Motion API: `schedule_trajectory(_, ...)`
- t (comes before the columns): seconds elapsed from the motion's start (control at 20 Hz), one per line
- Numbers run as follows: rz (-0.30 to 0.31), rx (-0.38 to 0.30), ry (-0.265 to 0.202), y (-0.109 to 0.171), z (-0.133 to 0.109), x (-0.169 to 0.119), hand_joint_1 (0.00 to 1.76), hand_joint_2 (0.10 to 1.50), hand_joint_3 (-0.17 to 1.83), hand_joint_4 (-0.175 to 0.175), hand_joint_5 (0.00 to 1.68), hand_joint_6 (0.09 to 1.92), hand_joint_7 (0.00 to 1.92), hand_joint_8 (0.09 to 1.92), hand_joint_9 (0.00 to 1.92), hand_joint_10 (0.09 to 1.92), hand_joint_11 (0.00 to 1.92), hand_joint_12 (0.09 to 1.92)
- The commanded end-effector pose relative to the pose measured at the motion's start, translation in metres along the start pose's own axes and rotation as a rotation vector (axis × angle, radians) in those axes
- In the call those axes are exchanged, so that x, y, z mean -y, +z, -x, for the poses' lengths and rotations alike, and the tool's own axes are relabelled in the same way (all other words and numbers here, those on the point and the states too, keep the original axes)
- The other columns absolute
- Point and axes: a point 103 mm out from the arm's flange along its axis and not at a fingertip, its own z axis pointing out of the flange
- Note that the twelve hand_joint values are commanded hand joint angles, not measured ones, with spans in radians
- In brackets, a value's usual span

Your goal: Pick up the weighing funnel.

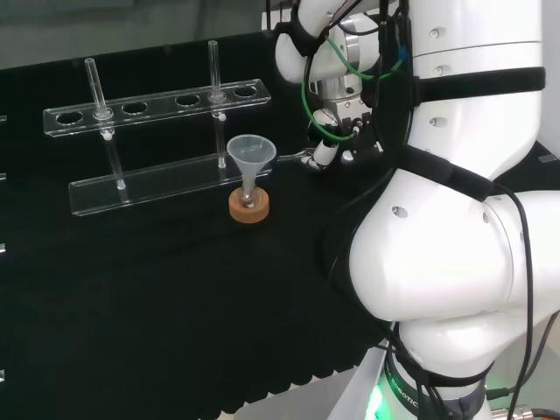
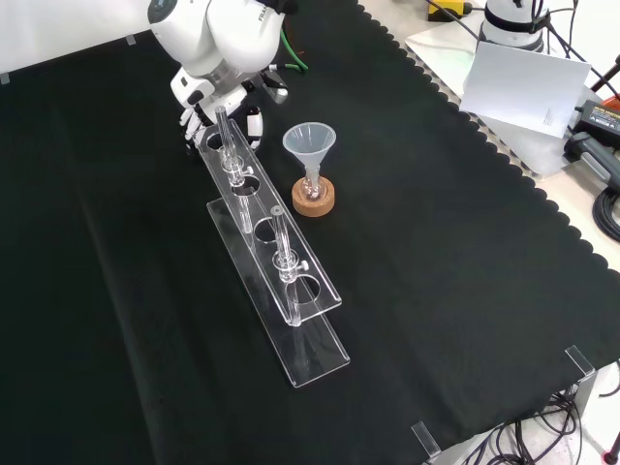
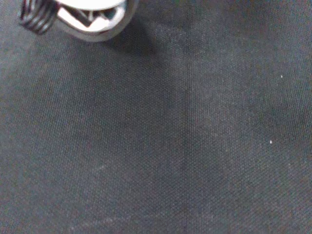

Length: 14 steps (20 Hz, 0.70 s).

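Black and white, the hand (image 2: 199,105) sits low at the black cloth's (image 2: 436,291) far end in the front view; its grip I cannot tell. Just left of it in the head view lies a faint clear sliver, probably the weighing funnel (image 1: 293,159): light, brittle and slippery, best pinched across its scoop. Nearer stand one clear plastic rack (image 2: 320,354) with two clear upright posts, one clear cone funnel (image 2: 309,143) and one cork ring (image 2: 314,201).

Bench covered w/ black woven cloth (image 2: 465,291); scalloped edge (image 2: 539,192) runs along front view's right, also head view's bottom. Pale benchtop (image 2: 407,19) beyond edge, front view top right. White flat sheet (image 2: 523,82) lies there, tilted. Black cables (image 2: 605,208) bundled at right margin. Clear plastic corner brackets (image 2: 579,363) at cloth's lower right. Grey blurred backdrop (image 1: 105,22) behind bench, head view. Lighting even, diffuse.
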Motion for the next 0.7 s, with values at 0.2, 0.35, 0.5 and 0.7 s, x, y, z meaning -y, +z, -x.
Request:
schedule_trajectory(0.2, -0.019, 0.010, -0.004, 0.0070, -0.0036, -0.0067, 0.93, 0.64, 0.62, -0.012, 0.65, 0.83, 0.37, 0.74, 0.60, 0.62, 0.33, 1.35)
schedule_trajectory(0.35, -0.023, 0.014, -0.001, 0.0075, -0.0028, -0.0065, 0.93, 0.64, 0.63, -0.012, 0.66, 0.83, 0.37, 0.74, 0.60, 0.62, 0.33, 1.35)
schedule_trajectory(0.5, 0.000, 0.014, -0.001, 0.0063, -0.0019, -0.0037, 0.93, 0.64, 0.63, 0.001, 0.74, 0.83, 0.37, 0.74, 0.60, 0.62, 0.33, 1.35)
schedule_trajectory(0.7, 0.043, 0.060, 0.013, -0.0016, -0.0045, 0.0015, 1.07, 0.75, 0.55, 0.161, 1.13, 0.83, 0.49, 0.72, 0.73, 0.58, 0.40, 1.32)
